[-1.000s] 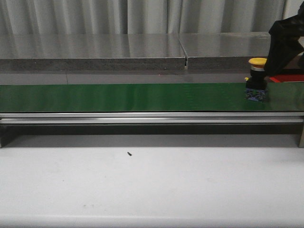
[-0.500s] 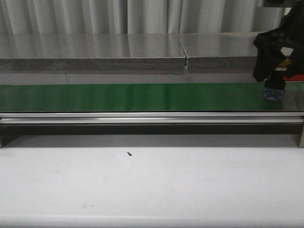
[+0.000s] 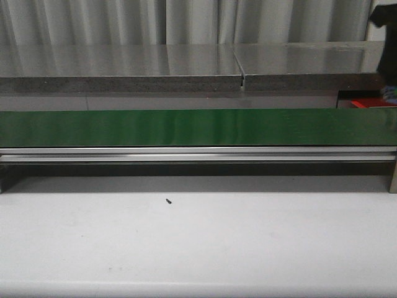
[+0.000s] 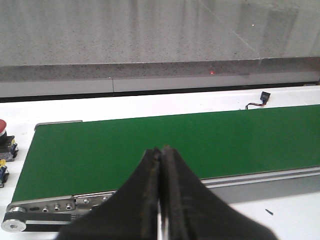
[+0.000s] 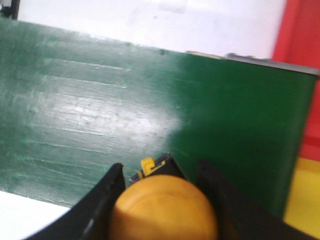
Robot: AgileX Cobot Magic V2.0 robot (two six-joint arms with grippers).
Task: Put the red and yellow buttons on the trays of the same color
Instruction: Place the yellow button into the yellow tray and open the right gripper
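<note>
A yellow button [image 5: 165, 210] with a dark base is held between the fingers of my right gripper [image 5: 162, 169], which is shut on it above the green belt [image 5: 100, 105]. In the right wrist view a red tray [image 5: 300, 40] and a yellow tray [image 5: 306, 200] lie just past the belt's end. In the front view only the right arm [image 3: 389, 59] and the button's blue base [image 3: 390, 93] show at the right edge, above the red tray [image 3: 366, 103]. My left gripper [image 4: 160, 151] hangs shut and empty over the belt [image 4: 150, 145]. A red button [image 4: 2, 127] stands beside the belt's end.
The belt's aluminium rail [image 3: 198, 153] runs across the front view, with a white table [image 3: 198, 242] in front and a grey stone ledge [image 3: 124, 68] behind. A small black connector with wires [image 4: 262, 97] lies on the white surface behind the belt.
The right gripper closed on the yellow button on the belt, then lifted it and carried it right, almost out of the front view. The belt there is now bare.
</note>
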